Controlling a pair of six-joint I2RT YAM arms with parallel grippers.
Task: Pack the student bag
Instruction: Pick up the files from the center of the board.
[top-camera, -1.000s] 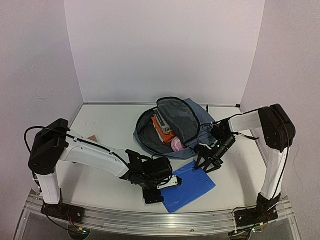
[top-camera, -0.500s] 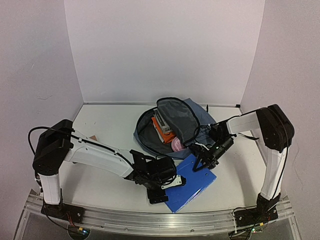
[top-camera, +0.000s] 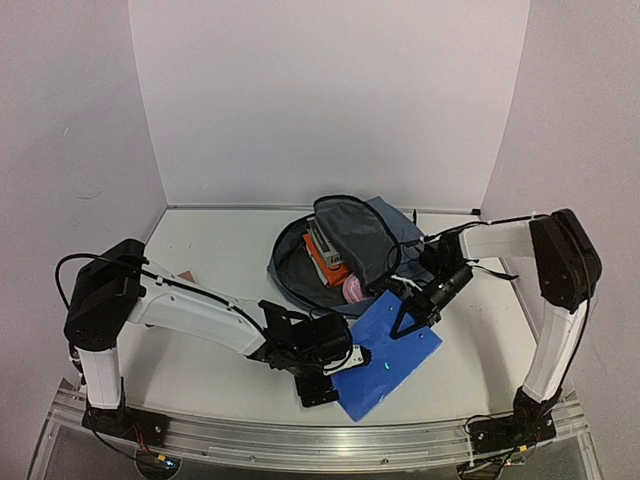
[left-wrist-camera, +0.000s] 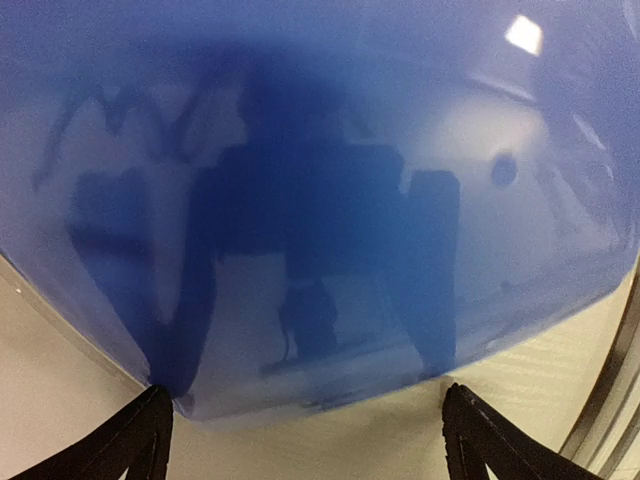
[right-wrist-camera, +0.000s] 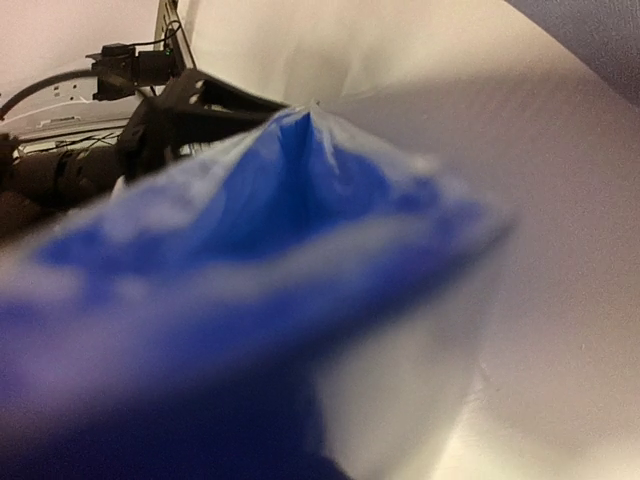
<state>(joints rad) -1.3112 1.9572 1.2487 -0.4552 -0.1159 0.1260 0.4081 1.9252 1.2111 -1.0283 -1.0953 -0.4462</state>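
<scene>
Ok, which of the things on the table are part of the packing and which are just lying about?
Part of the job: student bag; blue folder, its far edge pinched by the right end effector; orange book and pink item, inside the bag.
Lying about: small brown scrap on the table, left side.

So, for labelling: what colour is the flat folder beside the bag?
Bright blue; the folder shows best in the top view.

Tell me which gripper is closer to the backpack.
Right. The right gripper grips the blue folder's far edge right beside the backpack; the left gripper sits open at the folder's near left edge, farther from it.
</scene>
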